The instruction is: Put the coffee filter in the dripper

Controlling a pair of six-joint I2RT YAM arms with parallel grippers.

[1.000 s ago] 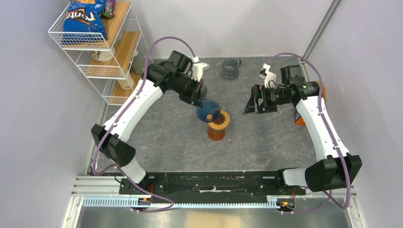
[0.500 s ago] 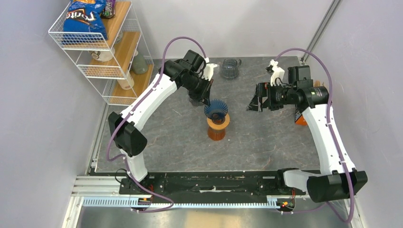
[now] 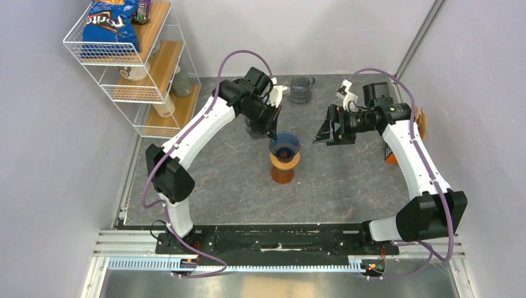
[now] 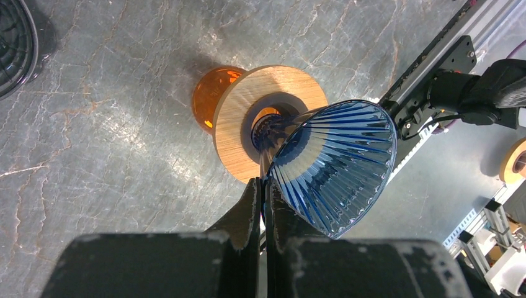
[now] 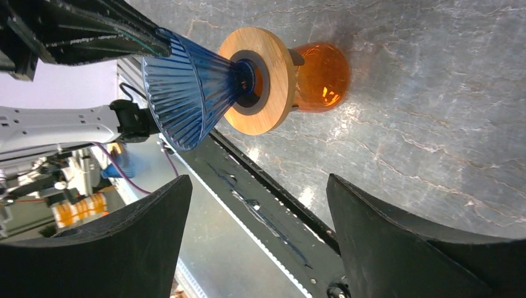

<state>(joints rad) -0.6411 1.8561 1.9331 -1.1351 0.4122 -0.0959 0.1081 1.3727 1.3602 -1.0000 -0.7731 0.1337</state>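
Left gripper (image 4: pixel 262 186) pinches the blue ribbed cone-shaped coffee filter (image 4: pixel 335 167) by its rim at 11 o'clock, evidently steadying its tip in the wooden-collared orange glass dripper (image 4: pixel 242 124). Right gripper (image 3: pixel 324 127), spread and empty, stands clear at 2 o'clock.

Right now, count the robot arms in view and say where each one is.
2. The left arm reaches to the table's middle, jaws shut on the blue cone's rim. The right arm hangs to the cone's right, jaws open and empty.

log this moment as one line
left claw: shut on blue cone rim | blue cone: tip in wooden collar of orange dripper | right claw: open, empty, clear of cone
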